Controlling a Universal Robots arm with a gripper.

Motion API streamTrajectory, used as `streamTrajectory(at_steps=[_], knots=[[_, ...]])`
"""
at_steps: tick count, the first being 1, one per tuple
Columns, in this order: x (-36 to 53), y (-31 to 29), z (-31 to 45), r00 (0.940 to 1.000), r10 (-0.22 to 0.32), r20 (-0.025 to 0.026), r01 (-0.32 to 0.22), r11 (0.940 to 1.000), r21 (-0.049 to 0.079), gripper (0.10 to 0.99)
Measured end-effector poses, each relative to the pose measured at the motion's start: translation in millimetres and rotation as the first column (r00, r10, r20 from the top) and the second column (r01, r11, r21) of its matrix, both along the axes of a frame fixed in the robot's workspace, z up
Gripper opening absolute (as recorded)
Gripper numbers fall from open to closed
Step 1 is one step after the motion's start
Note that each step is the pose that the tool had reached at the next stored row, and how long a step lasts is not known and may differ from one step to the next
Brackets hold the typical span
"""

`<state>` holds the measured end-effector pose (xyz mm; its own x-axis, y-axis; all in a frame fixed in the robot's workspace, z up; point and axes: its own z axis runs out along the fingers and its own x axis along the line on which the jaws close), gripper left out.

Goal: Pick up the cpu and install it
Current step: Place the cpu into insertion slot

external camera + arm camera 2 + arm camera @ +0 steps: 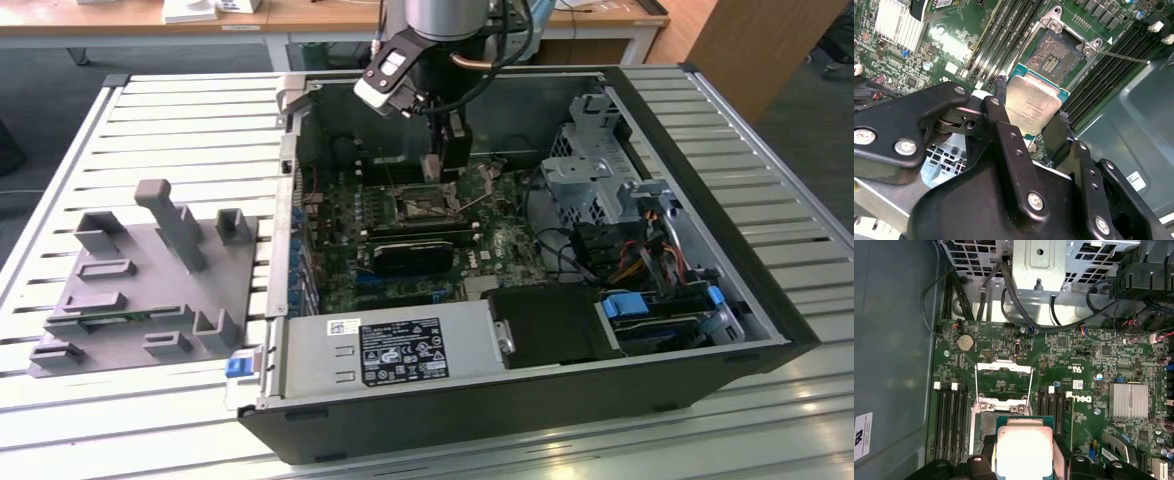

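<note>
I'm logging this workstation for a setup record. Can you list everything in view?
cpu: one, silvery top, held in the hand beside the open socket.
socket: one, black with metal frame, empty, on the motherboard.
motherboard: one, green, inside the computer case.
computer case: one, black, open, on the table.
power supply: one, silver-grey, inside the case.
tray: one, grey with upright posts, on the table at the exterior view's left.
table: one, pale slatted metal, under everything.
arm: one, silver-grey, reaching down into the case.
hand: one, black, shut on the cpu.
</note>
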<state>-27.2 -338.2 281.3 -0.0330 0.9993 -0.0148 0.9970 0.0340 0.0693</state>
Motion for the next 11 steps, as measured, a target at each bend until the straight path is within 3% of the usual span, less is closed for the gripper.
streamTrajectory(at_steps=[11], knots=[[0.0, 0.0, -4.1, 1.0000, 0.000, 0.0000, 0.000, 1.0000, 0.000, 0.537]])
